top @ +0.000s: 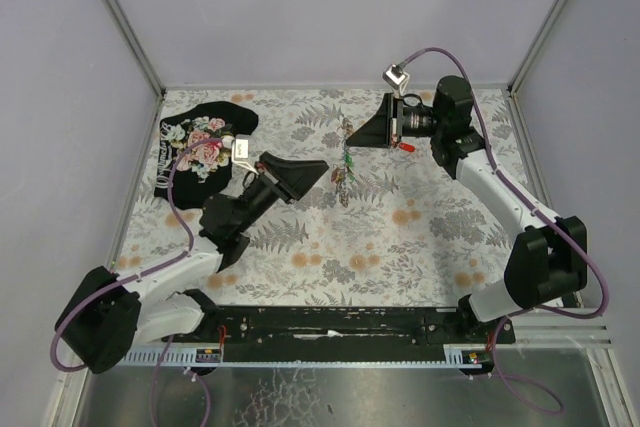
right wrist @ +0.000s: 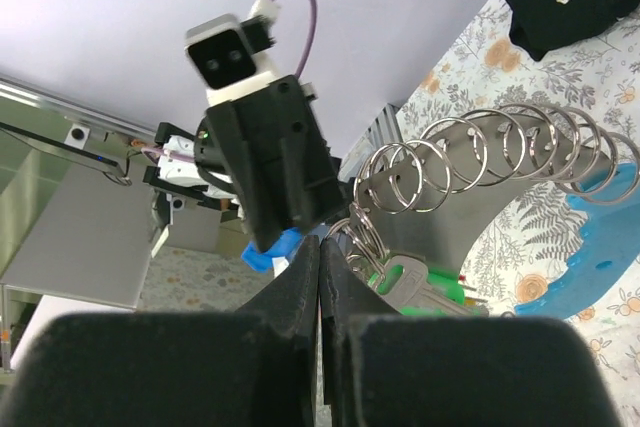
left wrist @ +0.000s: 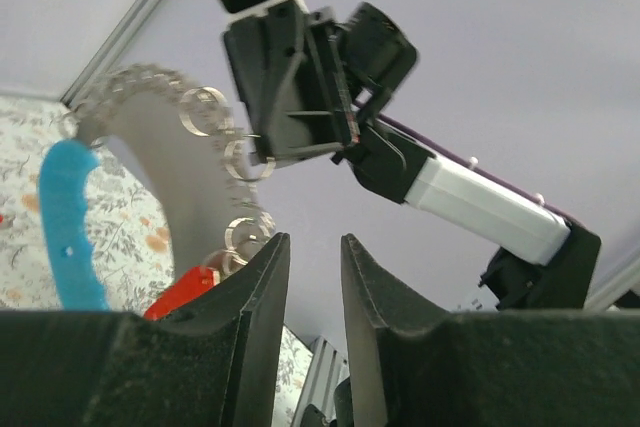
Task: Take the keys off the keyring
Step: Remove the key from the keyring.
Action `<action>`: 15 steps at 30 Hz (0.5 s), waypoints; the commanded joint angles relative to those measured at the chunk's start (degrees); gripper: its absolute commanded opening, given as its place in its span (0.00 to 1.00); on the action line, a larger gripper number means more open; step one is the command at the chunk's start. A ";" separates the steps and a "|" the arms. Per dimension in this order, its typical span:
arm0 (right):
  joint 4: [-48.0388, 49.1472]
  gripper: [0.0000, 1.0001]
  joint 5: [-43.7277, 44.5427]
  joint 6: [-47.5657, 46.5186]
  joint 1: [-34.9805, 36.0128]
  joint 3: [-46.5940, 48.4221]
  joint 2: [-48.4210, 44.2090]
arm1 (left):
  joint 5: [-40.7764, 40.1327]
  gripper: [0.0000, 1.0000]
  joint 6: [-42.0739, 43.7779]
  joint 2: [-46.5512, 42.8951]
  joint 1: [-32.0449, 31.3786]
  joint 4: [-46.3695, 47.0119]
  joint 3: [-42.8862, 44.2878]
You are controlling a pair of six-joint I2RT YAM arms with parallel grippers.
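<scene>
Top external view first: I see the keyring [top: 347, 150] lifted off the table [top: 400, 237], hanging between my two arms near the middle of the workspace. The keys [top: 341, 178] dangle in a small cluster at its lower end. The black floral cloth [top: 205, 142] lies at the far left, well apart from all this.

Over to the right wrist view: the right gripper [right wrist: 320, 272] is clenched tight, no gap between the fingers. The row of silvery rings [right wrist: 480, 152] starts right at its fingertips, so I read it as pinching the keyring, though the pinch point itself is hidden. A green key head [right wrist: 378, 272] and a plain metal key sit just beside the right finger, and the light-blue fob [right wrist: 590, 267] curves away to the right.

Left wrist view now: the left gripper [left wrist: 315, 282] has its jaws partly apart, and I see nothing between them. A red key head [left wrist: 185, 292] sits just to the left of the fingers [left wrist: 255, 317], with a small ring touching the left one's outer edge.
</scene>
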 commanded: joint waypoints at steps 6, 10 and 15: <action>15.05 0.00 -3.22 9.87 -0.65 -1.19 -0.43 | 4.02 0.25 -16.12 9.10 4.00 5.71 4.97; 18.22 0.00 -3.71 12.22 -0.71 -2.21 -0.46 | 4.27 0.28 -18.82 11.83 4.57 7.23 5.65; 19.10 0.00 -3.99 12.60 -0.80 -2.30 -0.35 | 4.65 0.30 -20.14 13.24 4.91 9.73 6.13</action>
